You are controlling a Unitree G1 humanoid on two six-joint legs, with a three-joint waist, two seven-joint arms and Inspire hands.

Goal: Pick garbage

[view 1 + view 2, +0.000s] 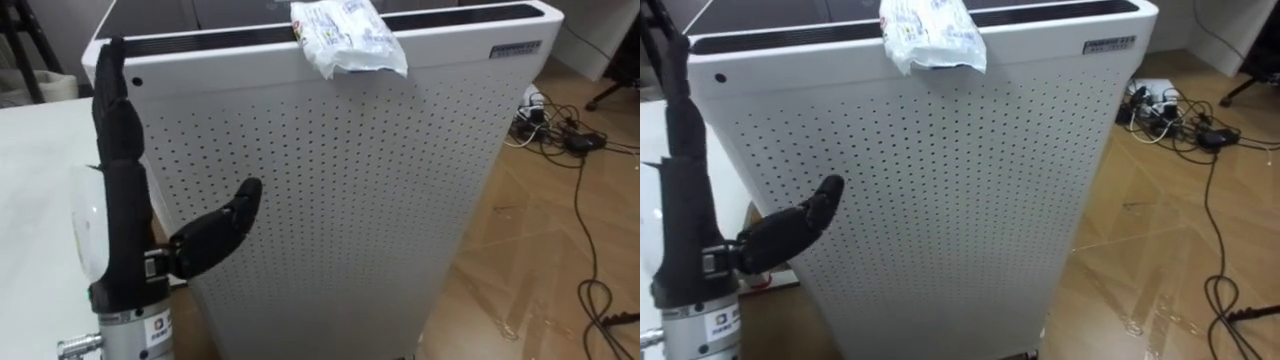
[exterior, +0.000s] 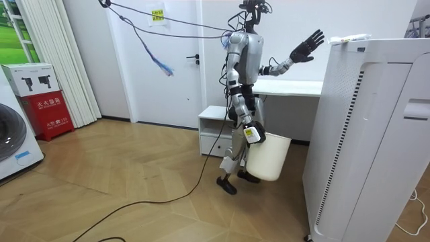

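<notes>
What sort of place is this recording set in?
Probably a home-style room, possibly a mock-up: wood floor, a washing machine, a white door and curtains. A crumpled wrapper lies atop a tall white perforated appliance.

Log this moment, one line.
left hand open, raised | crumpled white plastic wrapper atop white perforated cabinet | right hand at white bucket
</notes>
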